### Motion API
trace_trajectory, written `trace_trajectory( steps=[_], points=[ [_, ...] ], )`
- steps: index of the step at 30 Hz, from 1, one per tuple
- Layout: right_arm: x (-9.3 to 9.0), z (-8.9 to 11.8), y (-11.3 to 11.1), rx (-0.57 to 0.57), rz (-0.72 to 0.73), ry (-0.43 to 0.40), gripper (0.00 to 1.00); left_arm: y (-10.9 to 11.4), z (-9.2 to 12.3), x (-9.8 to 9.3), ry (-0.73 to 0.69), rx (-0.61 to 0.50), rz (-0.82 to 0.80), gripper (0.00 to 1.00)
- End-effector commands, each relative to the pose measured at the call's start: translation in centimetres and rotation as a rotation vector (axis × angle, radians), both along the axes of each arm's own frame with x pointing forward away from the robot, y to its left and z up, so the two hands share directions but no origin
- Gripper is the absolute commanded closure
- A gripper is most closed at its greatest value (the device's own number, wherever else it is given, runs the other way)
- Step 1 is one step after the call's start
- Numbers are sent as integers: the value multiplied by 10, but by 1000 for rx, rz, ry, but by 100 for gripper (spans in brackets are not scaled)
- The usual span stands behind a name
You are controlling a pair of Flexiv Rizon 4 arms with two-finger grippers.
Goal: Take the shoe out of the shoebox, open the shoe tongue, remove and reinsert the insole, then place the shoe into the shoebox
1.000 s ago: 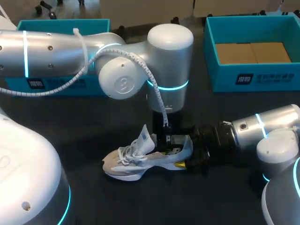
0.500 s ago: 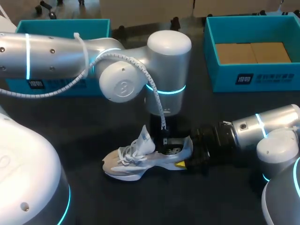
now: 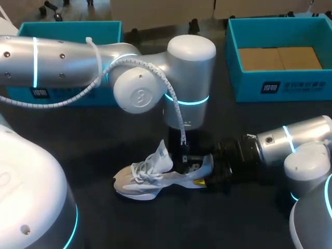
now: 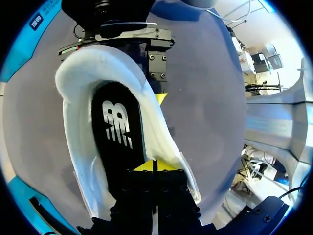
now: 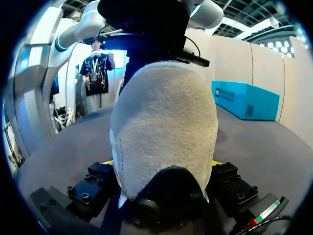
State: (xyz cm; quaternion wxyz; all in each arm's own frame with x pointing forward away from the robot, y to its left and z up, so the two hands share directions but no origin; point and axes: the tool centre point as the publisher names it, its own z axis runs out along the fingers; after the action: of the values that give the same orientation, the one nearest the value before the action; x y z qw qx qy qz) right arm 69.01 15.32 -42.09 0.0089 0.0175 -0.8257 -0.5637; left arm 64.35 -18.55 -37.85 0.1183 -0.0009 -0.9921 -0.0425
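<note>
- Grey-white shoe (image 3: 155, 179), head view: on its sole mid-table (image 3: 104, 135), tongue raised, well apart from both teal shoeboxes (image 3: 290, 85).
- Left gripper (image 3: 182, 155) down in the opening; right gripper (image 3: 205, 174) at the heel.
- Left wrist view: left gripper (image 4: 152, 166) fingers pressed together at the edge of the black insole (image 4: 117, 127), flat inside the shoe (image 4: 83, 83).
- Right wrist view: right gripper (image 5: 161, 164) clamping the shoe (image 5: 164, 127) heel from both sides.
</note>
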Motion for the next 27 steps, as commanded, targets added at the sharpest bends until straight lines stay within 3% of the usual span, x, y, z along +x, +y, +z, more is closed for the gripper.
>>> trace_trajectory(
  steps=[1, 10, 27],
  points=[
    [1, 0, 2, -3, -1, 1, 100, -6, -10, 0, -15, 14, 12, 91],
    [1, 0, 2, -3, -1, 1, 100, -5, -16, 4, -43, -9, 20, 69],
    [1, 0, 2, -3, -1, 1, 100, -8, -34, 15, -247, -42, 57, 60]
  ],
)
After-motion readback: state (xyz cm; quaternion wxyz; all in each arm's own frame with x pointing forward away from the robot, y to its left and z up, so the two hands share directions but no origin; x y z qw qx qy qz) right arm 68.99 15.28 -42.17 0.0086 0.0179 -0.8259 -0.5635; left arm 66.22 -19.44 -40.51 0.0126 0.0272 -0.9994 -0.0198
